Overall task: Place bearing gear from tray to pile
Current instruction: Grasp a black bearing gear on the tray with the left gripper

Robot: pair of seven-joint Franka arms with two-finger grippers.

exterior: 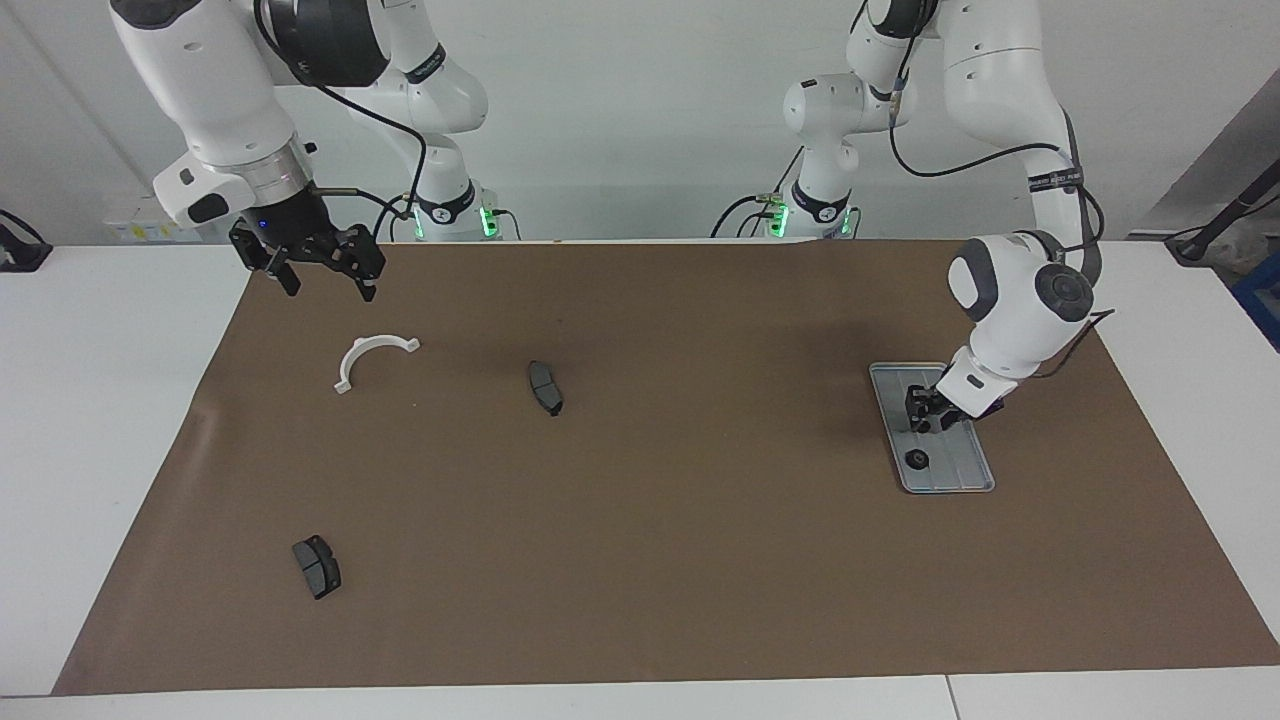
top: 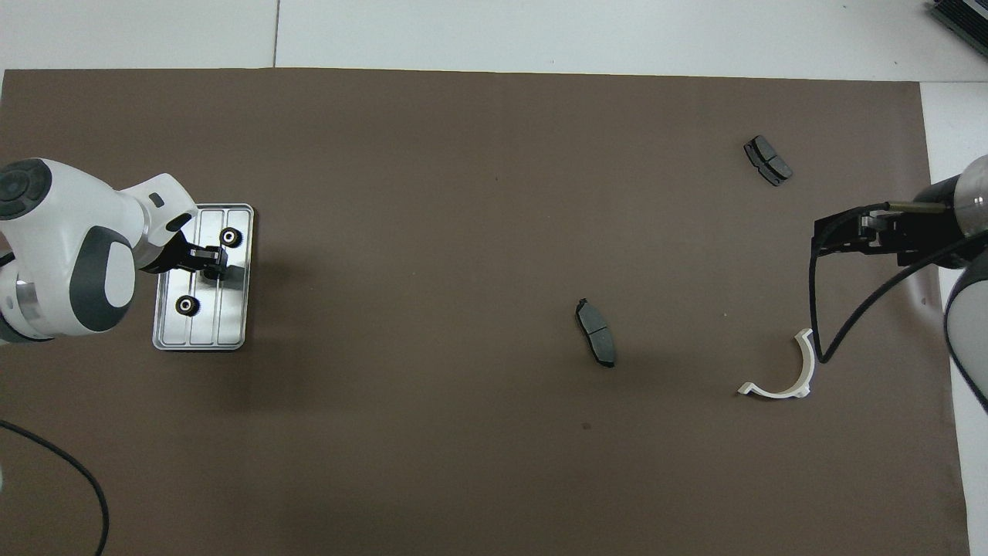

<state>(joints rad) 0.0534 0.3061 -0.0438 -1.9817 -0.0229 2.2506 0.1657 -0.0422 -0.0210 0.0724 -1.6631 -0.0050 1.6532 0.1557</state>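
Fingers [exterior: 913, 408] over tray [exterior: 975, 470] holding gears [exterior: 915, 459]

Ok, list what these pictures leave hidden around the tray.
- Whether the left gripper holds a gear: both views, the gripper itself covers the spot.
- Gear nearest the robots on the tray: facing view, the left wrist hides it.
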